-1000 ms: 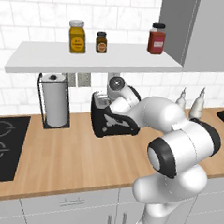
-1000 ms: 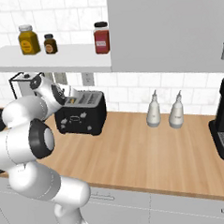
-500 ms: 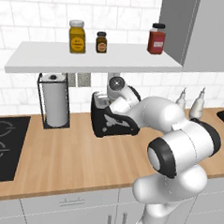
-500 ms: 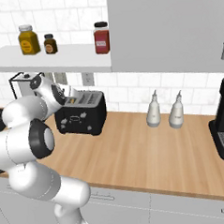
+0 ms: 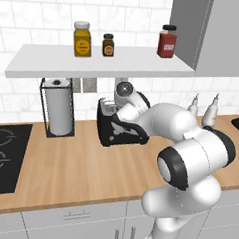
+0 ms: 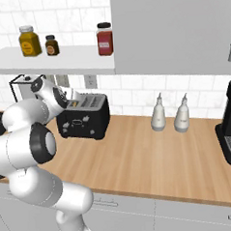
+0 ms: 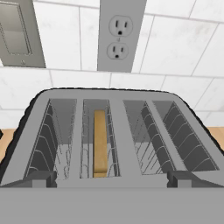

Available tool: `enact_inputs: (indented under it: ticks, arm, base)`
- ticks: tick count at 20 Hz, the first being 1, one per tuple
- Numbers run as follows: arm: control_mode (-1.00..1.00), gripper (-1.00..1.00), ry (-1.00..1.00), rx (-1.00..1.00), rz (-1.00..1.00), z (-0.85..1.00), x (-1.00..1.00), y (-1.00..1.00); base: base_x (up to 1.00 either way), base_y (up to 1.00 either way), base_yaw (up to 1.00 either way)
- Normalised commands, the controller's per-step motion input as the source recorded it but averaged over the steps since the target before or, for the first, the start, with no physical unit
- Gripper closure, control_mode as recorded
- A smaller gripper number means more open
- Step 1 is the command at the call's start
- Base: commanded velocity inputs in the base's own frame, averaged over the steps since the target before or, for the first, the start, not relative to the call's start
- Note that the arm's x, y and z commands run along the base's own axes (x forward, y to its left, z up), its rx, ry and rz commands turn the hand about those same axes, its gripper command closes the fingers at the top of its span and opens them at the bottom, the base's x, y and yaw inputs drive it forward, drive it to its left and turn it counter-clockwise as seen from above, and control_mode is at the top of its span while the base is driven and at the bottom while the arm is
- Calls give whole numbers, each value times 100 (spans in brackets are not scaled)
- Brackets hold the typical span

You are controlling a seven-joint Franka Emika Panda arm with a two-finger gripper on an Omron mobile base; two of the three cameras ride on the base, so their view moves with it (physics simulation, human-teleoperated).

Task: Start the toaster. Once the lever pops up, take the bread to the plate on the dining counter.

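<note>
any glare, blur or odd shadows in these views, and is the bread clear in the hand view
Hand view: sharp, evenly lit, no glare; the bread stands edge-on in a shaded slot of the toaster. Left base view: no shadow under the shelf. Right base view: flat rendered light, no blur.

White arm reaches forward, pincer [image 7: 109,178] spread wide open.

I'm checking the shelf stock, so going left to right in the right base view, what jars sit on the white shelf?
Yellow jar with a pale lid → small dark brown jar → red jar with a dark lid.
</note>
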Motion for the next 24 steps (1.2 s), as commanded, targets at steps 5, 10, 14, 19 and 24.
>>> enact_inputs:
  ticks: [5,10,14,19,24]
  arm:
    - [-100,-100,0,0,0,0,0,0]
    - [-100,-100,0,0,0,0,0,0]
    - [-100,-100,0,0,0,0,0,0]
    - [-100,-100,0,0,0,0,0,0]
    - [-100,-100,0,0,0,0,0,0]
  base:
    - [0,0,0]
    - [0,0,0]
    - [0,0,0]
    - [0,0,0]
    - [0,0,0]
